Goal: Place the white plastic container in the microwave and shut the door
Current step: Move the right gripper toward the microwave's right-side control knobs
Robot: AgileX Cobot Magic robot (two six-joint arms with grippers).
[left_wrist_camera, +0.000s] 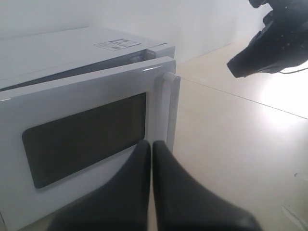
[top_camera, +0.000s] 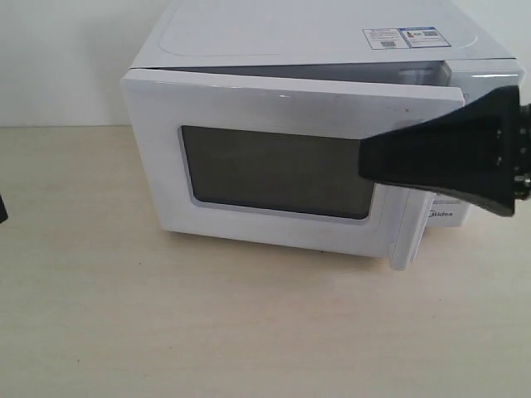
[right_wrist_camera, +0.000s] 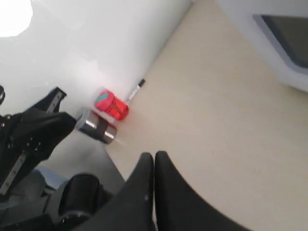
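Observation:
The white microwave (top_camera: 315,37) stands at the back of the table. Its door (top_camera: 249,99) with the dark mesh window (top_camera: 274,170) hangs slightly ajar, with a narrow gap along the top that widens toward the handle (top_camera: 408,236). My right gripper (top_camera: 365,163) is shut and empty, its tip in front of the door's right part. In the left wrist view the door (left_wrist_camera: 86,91) and its bar handle (left_wrist_camera: 166,110) lie just past my shut, empty left gripper (left_wrist_camera: 151,143). My right gripper (right_wrist_camera: 154,154) points over bare tabletop. The white plastic container is hidden.
A red object (right_wrist_camera: 110,103), a metal cylinder (right_wrist_camera: 96,126) and a pen (right_wrist_camera: 136,89) lie by the wall on the table's left. A dark bit of the left arm (top_camera: 2,207) shows at the exterior view's left edge. The beige tabletop (top_camera: 249,323) stretches in front of the microwave.

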